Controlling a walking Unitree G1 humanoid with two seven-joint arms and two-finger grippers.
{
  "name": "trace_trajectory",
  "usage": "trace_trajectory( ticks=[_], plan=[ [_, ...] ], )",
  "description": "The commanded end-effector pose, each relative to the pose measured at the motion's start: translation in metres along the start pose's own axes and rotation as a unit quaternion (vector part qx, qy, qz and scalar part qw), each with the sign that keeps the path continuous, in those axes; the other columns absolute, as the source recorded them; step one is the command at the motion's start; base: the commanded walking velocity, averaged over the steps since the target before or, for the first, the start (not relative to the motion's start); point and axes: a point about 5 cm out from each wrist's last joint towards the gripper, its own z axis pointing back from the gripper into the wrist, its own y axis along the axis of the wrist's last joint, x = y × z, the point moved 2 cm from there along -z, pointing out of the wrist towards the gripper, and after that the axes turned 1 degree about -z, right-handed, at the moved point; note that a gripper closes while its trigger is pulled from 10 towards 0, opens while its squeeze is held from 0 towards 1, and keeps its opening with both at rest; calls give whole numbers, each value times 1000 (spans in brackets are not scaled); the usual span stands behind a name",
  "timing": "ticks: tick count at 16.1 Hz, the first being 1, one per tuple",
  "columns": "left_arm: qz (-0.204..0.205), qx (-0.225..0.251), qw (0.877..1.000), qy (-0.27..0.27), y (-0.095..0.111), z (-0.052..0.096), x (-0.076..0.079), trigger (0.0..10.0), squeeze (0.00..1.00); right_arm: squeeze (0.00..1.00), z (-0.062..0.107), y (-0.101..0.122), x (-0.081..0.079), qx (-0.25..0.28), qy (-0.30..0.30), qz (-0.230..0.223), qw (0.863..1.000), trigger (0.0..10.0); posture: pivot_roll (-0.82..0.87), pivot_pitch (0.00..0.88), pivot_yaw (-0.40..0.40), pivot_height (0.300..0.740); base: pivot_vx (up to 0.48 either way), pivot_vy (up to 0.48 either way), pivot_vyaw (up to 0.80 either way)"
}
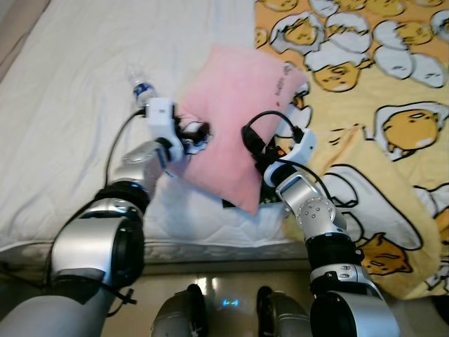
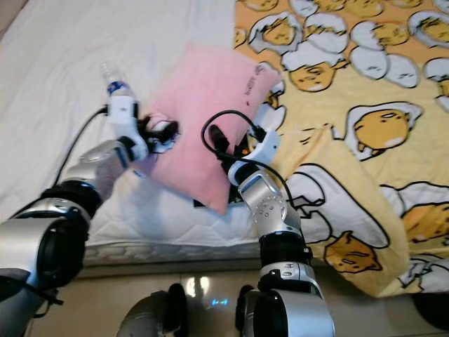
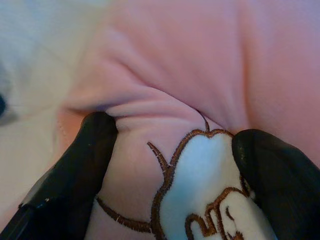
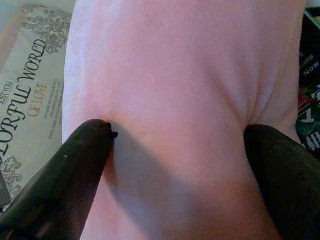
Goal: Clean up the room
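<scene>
A soft pink fleece pillow (image 1: 235,116) (white embroidered patch on its left edge) is lifted above the white bed sheet (image 1: 70,91), beside the yellow egg-print blanket (image 1: 393,175). The left gripper (image 3: 170,165) is clamped on its left edge, the right gripper (image 4: 175,150) on its right edge. A clear plastic water bottle (image 1: 140,86) lies behind the left gripper.

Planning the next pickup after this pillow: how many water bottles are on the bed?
1. A water bottle lies on the white sheet just beyond the left gripper, which, like the right gripper, grips the pink pillow. The pillow may hide others.
</scene>
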Motion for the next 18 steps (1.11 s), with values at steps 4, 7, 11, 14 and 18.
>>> trace_trajectory(
  ticks=[4,7,11,14,18],
  plan=[
    [8,-63,997,-54,-33,-4,25,0,0,0,7,-42,9,-38,-41,-32,998,0,-290,306,77,740,0,0,0],
    [32,-38,998,-27,-24,-4,18,0,0,0,19,-35,25,-35,-63,-3,997,0,-291,308,84,740,0,0,0],
    [128,3,992,-14,-16,0,7,0,0,0,38,-53,41,-93,-83,91,988,0,-291,310,81,740,0,0,0],
    [105,-28,992,-65,-37,-1,27,0,0,0,43,-54,42,-89,-82,90,989,0,-293,294,84,740,0,0,0],
    [71,-69,987,-123,-69,3,48,0,0,0,44,-38,44,-42,-90,23,995,0,-320,266,112,740,0,0,0]
  ],
)
